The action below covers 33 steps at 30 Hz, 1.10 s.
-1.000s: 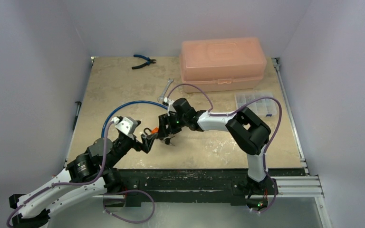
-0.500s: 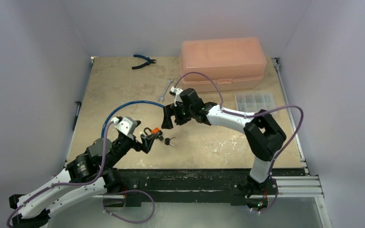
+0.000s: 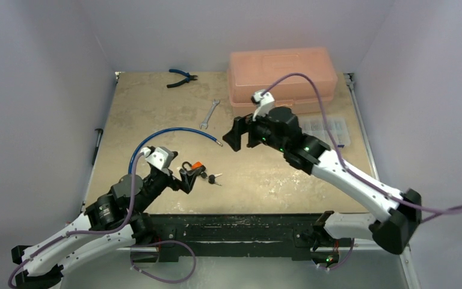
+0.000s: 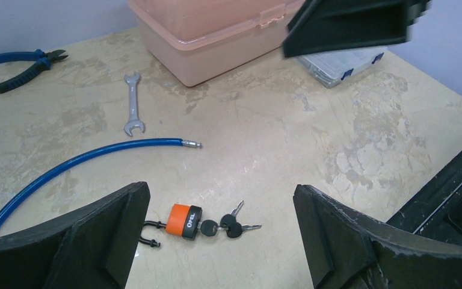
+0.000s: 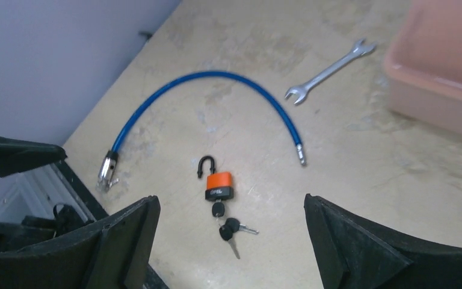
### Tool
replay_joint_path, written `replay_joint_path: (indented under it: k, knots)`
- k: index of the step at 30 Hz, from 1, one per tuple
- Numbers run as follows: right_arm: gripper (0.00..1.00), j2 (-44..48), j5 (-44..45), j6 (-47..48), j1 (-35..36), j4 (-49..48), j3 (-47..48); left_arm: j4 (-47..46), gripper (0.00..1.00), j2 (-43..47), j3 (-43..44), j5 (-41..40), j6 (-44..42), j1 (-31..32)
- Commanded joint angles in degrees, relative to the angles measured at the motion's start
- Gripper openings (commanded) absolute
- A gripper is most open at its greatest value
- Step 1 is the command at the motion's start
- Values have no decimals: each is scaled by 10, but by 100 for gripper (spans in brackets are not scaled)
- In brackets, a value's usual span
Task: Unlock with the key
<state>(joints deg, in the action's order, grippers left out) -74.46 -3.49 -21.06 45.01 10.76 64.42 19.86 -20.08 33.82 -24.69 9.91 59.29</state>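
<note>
you drew the right hand (image 3: 240,135) back from the padlock (image 3: 194,166), released; the left hand (image 3: 186,180) gaped too. the padlock lay on the table (image 3: 264,180), key (image 5: 217,209) in it, shackle apparently sprung, so unlocking looked done.

Top camera looks down from behind; opposing wrist views, seemingly close, share the padlock (image 4: 185,220).

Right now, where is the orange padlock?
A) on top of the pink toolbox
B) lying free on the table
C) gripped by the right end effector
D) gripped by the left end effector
B: the padlock lies on the table with its keys; the left end effector and right end effector are open and hold nothing.
</note>
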Motion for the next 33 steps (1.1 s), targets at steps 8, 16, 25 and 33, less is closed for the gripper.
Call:
replay_joint_path:
  k: [8,16,25,33]
  knots:
    - [99,271,185,-25,2,16,-98,-115,99,-104,32,-74,-47,1]
    - [99,430,225,-58,2,28,-188,-225,99,-190,24,-228,-121,1]
    - [99,486,271,-83,2,83,-206,-200,99,-286,57,-171,-55,-186]
    - [99,470,284,-95,2,95,-194,-190,99,-297,35,-115,12,-310]
